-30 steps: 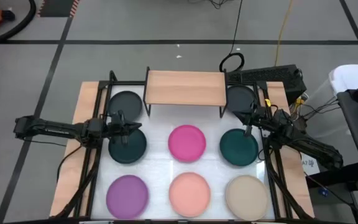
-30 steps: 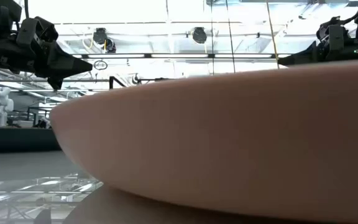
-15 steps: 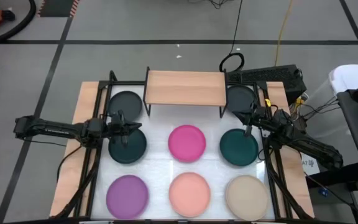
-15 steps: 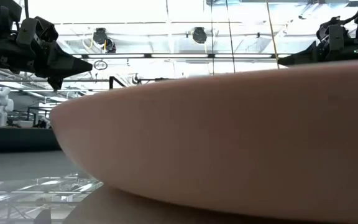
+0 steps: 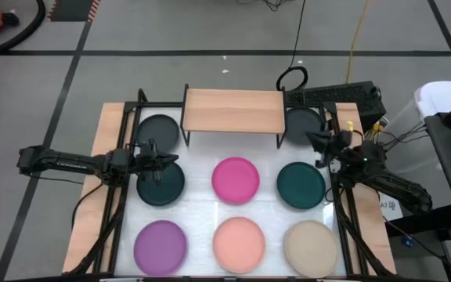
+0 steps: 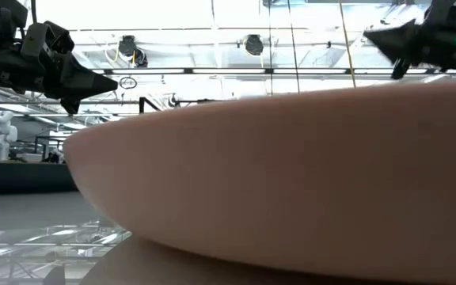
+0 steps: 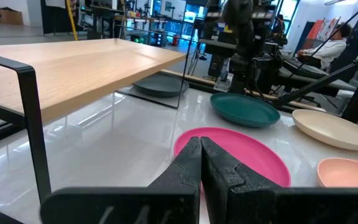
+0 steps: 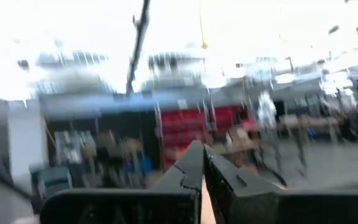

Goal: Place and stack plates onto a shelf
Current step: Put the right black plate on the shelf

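Since no plate is on the shelf yet, I am thinking the job is only just starting. That little wooden board is standing on its thin black legs at the back middle of the table, with nothing on top of it. Eight plates are lying flat and apart: two dark grey plates at the back, one at each end of the shelf, then a dark teal plate, the magenta plate and another teal plate in the middle row, and the purple plate, the salmon plate and the beige plate in front. I guess they are spread out like this so each one is easy to reach.

My left gripper is hanging over the back edge of the left teal plate. Its fingers are pressed together and holding nothing. I think it is waiting there, close to its first plate.

My right gripper is hanging near the back right grey plate, by the right end of the shelf. Its fingers are together too, with nothing between them.

A second ago the right gripper was reaching over the back edge of the right teal plate. Now it is sitting back and higher, and its camera is looking out into the room. The left arm and every plate are staying where they were.
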